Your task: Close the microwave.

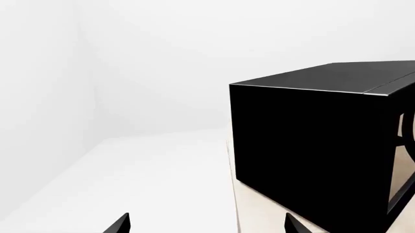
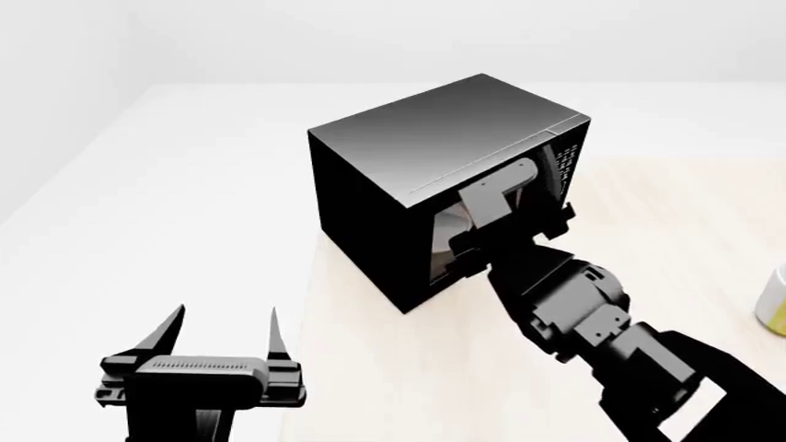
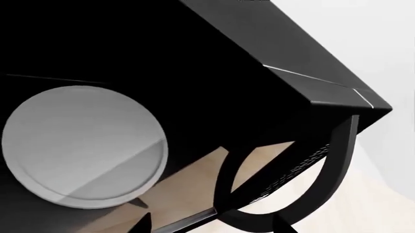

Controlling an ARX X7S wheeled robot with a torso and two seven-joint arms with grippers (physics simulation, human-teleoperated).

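Head view: the microwave [image 2: 418,175], a large black box, stands on a pale wooden table [image 2: 406,368] near its left edge, turned at an angle so that its windowed front faces the robot's right arm. The right gripper [image 2: 510,221] is pressed up against the door, in front of the window; whether its fingers are apart or together cannot be told from this view. A white-marked button panel [image 2: 565,161] shows at the far end of the front. The left gripper [image 2: 221,336] hangs low, off the table's left edge and well apart from the microwave, its two fingers spread wide with nothing between them. A yellow-green object [image 2: 774,304] sits at the table's right edge, cut off by the frame.

Right wrist view: the white round plate [image 3: 84,145] lies inside the dark cavity; the curved black handle [image 3: 324,194] arcs just ahead of the fingertips [image 3: 143,224].

Left wrist view: the microwave's blank side wall [image 1: 311,150] fills the frame's right half, with the table edge below it.
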